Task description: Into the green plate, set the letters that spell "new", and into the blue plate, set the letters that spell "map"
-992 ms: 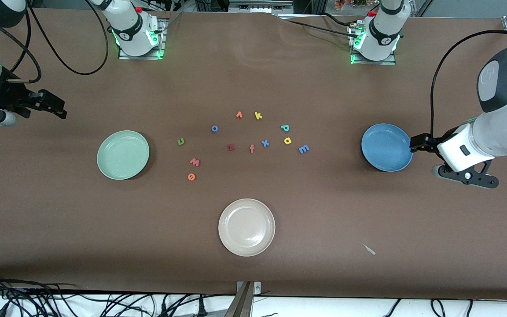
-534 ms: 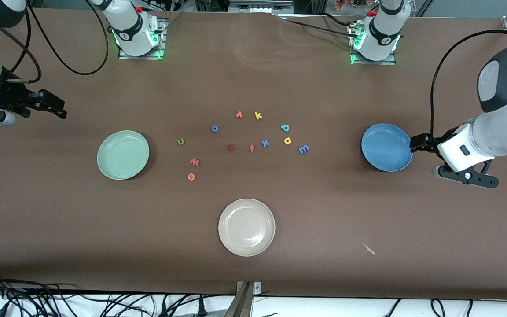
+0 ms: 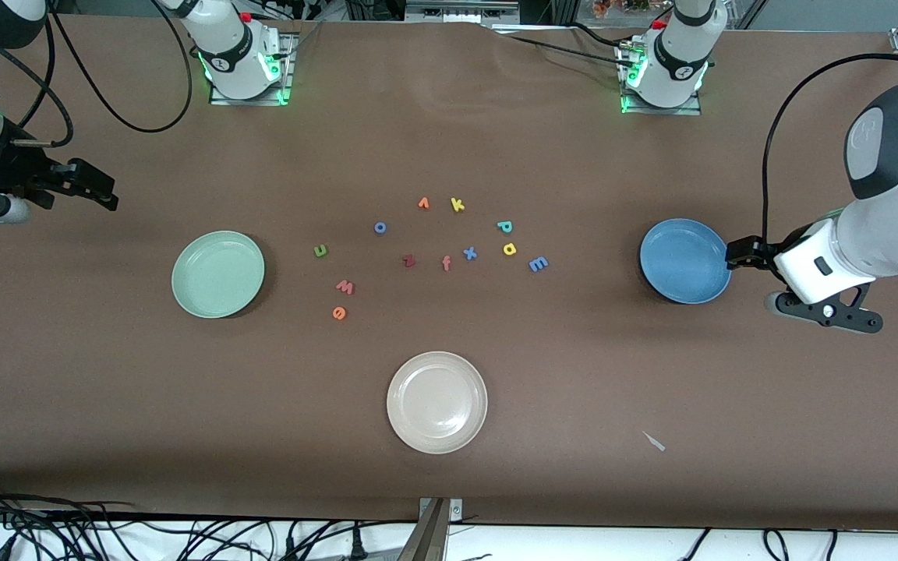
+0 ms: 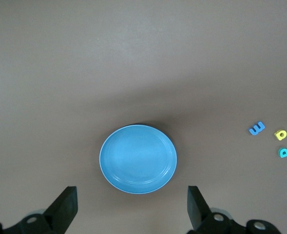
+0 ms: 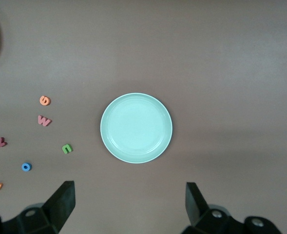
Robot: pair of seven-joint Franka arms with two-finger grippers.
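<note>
- Front view: the green plate [image 3: 217,273] sat toward the right arm's end of the surface and the blue plate [image 3: 684,260] toward the left arm's end, both empty. Between them lay the n [image 3: 321,250], w [image 3: 344,287] and e [image 3: 339,313] near the green plate, and the p [image 3: 504,227], a [image 3: 509,249] and m [image 3: 538,263] nearer the blue one.
- Left wrist view: the left end effector [image 4: 131,207] hovered beside the blue plate [image 4: 138,159], fingers spread wide, gripping nothing.
- Right wrist view: the right end effector [image 5: 129,204] hung beside the green plate [image 5: 136,127], likewise spread and empty.
</note>
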